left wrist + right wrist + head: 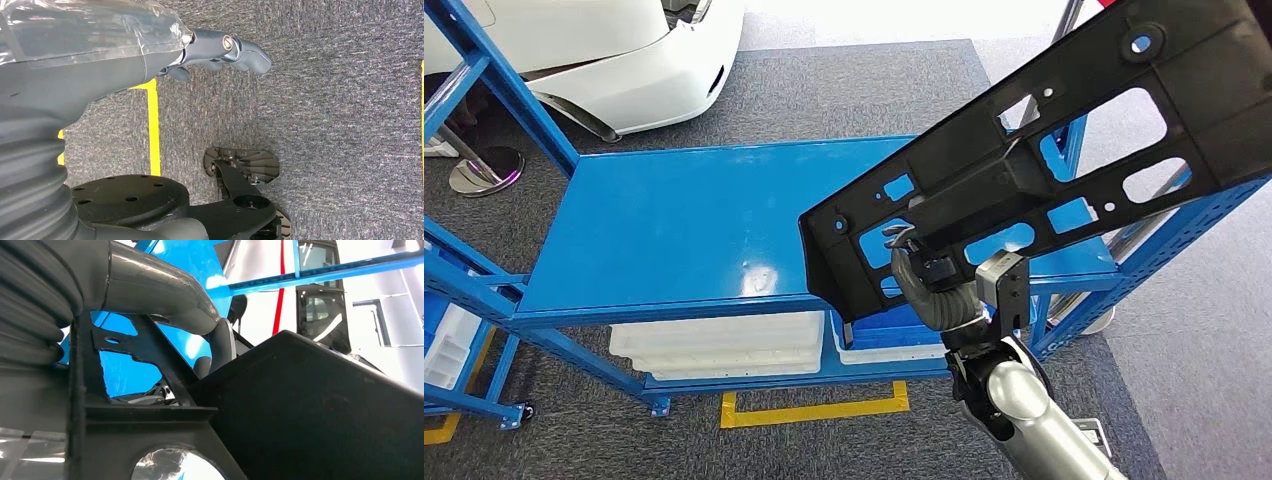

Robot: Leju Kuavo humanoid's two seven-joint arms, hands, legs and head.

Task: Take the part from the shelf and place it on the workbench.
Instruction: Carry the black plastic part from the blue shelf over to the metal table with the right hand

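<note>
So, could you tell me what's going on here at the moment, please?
The robot's right hand grips a long black plastic part and holds it tilted in the air above the blue workbench, so it has not yet been set down. The left hand hangs beside the robot over the grey carpet, holding nothing. White bins sit on the lower level of the bench, and a white car is parked behind it.

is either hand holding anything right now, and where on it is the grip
The right hand holds the black part near its lower end, fingers hooked through a cutout. The left hand hangs over the carpet, holding nothing.
</note>
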